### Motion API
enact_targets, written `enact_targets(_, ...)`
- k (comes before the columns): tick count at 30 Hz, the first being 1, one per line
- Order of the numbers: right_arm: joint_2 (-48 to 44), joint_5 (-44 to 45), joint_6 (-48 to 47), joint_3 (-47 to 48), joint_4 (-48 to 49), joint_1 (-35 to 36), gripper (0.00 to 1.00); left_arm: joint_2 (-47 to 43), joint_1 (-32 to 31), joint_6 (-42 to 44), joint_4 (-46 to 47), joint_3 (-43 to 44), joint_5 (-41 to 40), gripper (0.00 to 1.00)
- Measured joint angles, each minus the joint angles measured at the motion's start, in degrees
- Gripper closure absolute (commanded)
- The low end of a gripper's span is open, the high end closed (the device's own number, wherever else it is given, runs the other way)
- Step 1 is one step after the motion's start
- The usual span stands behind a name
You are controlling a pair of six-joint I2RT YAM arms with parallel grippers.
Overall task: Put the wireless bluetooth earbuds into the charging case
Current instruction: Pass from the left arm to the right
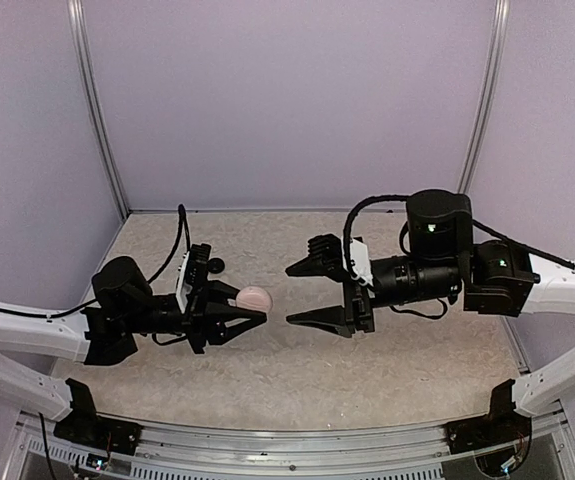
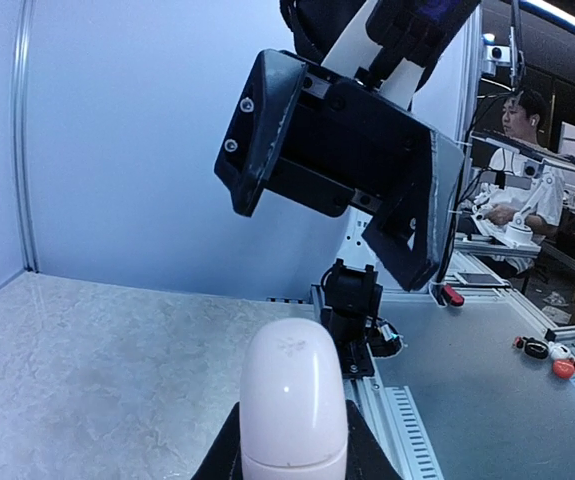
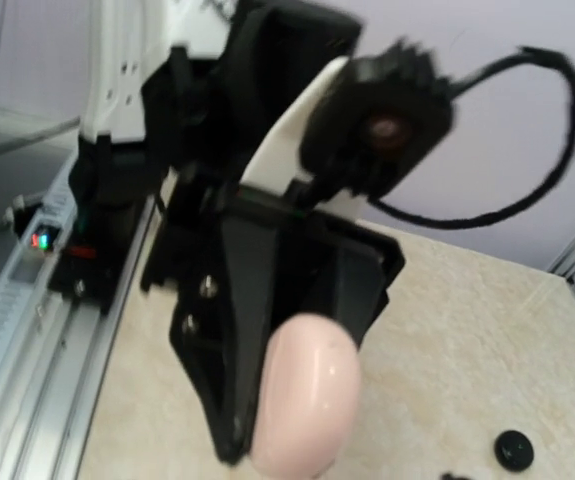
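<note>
Speckled tabletop [image 1: 387,350] below; left pincer [image 1: 250,306] grasps the charging case [image 1: 257,297], so the released right pincer [image 1: 289,295] should meet its lid squarely.

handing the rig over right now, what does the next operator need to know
Left hand: shut on the pink charging case, seemingly lifted off the table; the lid looks closed.
Right hand: open, empty, facing the case.
Earbuds: none in either hand. A small black item lies on the table behind the left hand, too small to identify.
Done: case grasped.
Left: open the case, seat every earbud.
</note>
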Motion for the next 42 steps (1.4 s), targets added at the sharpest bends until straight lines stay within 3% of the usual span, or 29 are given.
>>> enact_targets(6,0.42,1.25,-7.50,0.04,-5.46,0.83,0.23,0.42,0.26,-2.51,-6.86,4.94,7.85,0.88)
enact_targets(12,2.03,4.61,-12.66,0.07,-7.50,3.10,0.24,2.91,0.26,-6.60,-8.79,6.54,13.18,0.88)
enact_targets(24,3.19,14.03,-17.88,-0.50,-0.87,7.43,0.26,4.76,-0.92,-11.69,-8.87,6.60,13.35,0.87)
enact_targets(42,3.50,12.90,-20.24,-2.10,0.15,7.63,0.24,6.84,-0.87,-16.02,-7.63,6.58,15.23,0.87)
